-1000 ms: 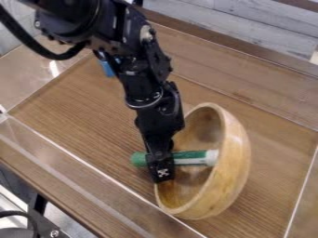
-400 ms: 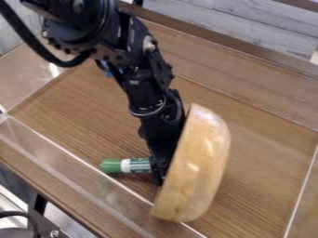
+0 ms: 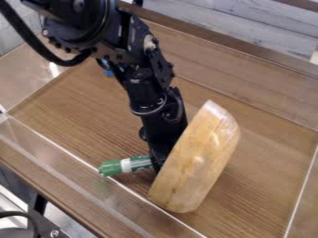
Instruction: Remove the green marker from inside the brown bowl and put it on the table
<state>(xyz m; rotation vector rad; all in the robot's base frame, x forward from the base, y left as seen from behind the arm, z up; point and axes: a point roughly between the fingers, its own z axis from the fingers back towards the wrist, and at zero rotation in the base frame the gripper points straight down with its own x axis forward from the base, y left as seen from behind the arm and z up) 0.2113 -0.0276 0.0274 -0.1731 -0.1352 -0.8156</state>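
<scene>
A: Where is the green marker (image 3: pixel 126 167)?

B: Its green end pokes out low on the table (image 3: pixel 74 112), near the clear front wall (image 3: pixel 50 163). The rest of it runs behind the brown bowl (image 3: pixel 195 158) and is hidden.

A: And the bowl?

B: It is tipped up on its edge, its rounded underside facing the camera, leaning beside the black arm (image 3: pixel 139 74).

A: What is the gripper (image 3: pixel 156 156) doing?

B: It points steeply down, right at the spot where the marker meets the bowl's rim. The bowl covers the fingertips, so I cannot tell whether the jaws are spread or clamped on anything.
</scene>
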